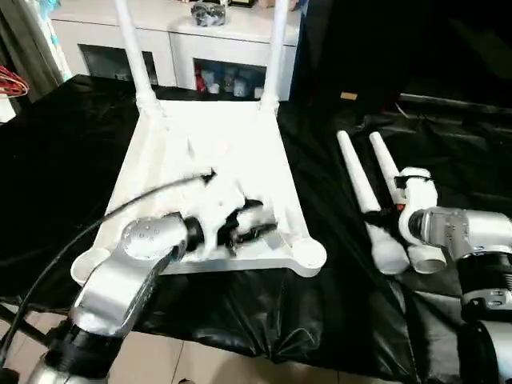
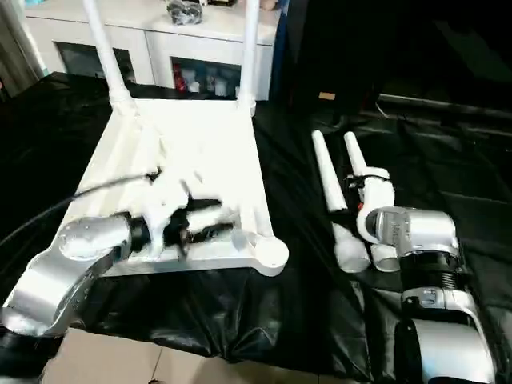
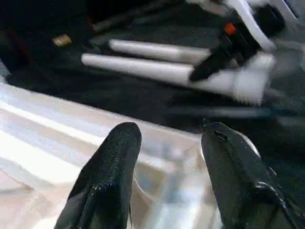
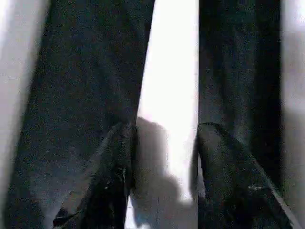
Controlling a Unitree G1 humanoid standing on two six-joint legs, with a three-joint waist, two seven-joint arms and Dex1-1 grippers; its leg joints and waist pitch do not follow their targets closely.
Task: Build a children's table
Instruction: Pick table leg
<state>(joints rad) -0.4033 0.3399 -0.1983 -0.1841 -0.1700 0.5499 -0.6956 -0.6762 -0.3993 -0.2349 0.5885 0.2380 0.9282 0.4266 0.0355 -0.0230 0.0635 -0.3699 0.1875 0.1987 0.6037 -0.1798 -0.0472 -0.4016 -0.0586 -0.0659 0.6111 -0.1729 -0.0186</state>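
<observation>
Tabletop [image 1: 216, 152] lies upside down on black sheet [image 1: 336, 312], left of centre, ribbed underside up. Two legs stand in its far corner sockets: far-left leg [image 1: 132, 52], far-right leg [image 1: 274, 52]. Left gripper [image 1: 244, 224] hovers over tabletop's near edge, fingers [image 3: 112, 171] spread apart, holding nothing; ribbed surface shows in the gap. To the right, two loose legs lie side by side on the sheet: left loose leg [image 1: 364, 196], right loose leg [image 1: 388, 172]. Right gripper [image 4: 164, 138] over right loose leg, fingers closed on a tube.
</observation>
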